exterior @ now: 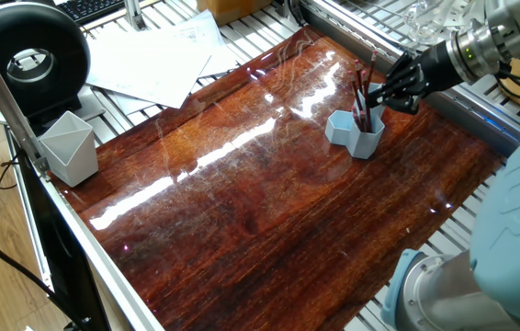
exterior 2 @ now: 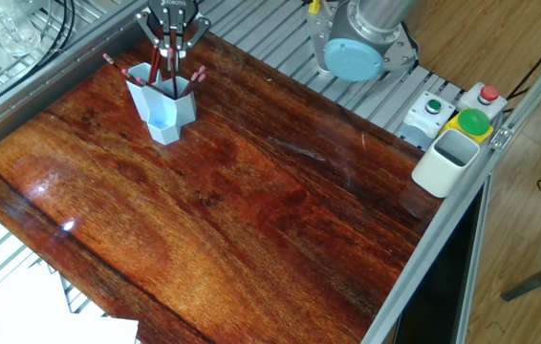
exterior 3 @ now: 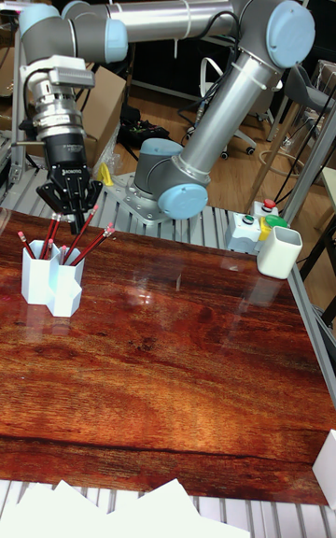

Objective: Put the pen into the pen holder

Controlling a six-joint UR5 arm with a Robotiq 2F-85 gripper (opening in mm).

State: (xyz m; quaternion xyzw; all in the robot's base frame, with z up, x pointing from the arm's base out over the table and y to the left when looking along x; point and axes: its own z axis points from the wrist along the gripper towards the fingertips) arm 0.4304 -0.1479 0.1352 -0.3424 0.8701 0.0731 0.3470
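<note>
Hovering my tool (exterior 3: pixel 71 211), fingers nearly closed, just above the pen holder (exterior 3: pixel 51 286) at frame left; each pen (exterior 3: pixel 91 237) inside looks light, stiff, slick—best pinched mid-shaft.

Table (exterior: pixel 242 211): a glossy reddish-brown wooden top, streaked with glare, was mounted on a slatted metal frame. One light blue pen holder (exterior: pixel 356 133) of joined hexagonal tubes was recorded standing on it near one far corner, red pens (exterior 3: pixel 82 237) upright and leaning inside. A white cup and a white angular container were also seen resting at the edges of the wood. White paper sheets (exterior: pixel 154 60) were noted beside it, on the frame past one edge.
</note>
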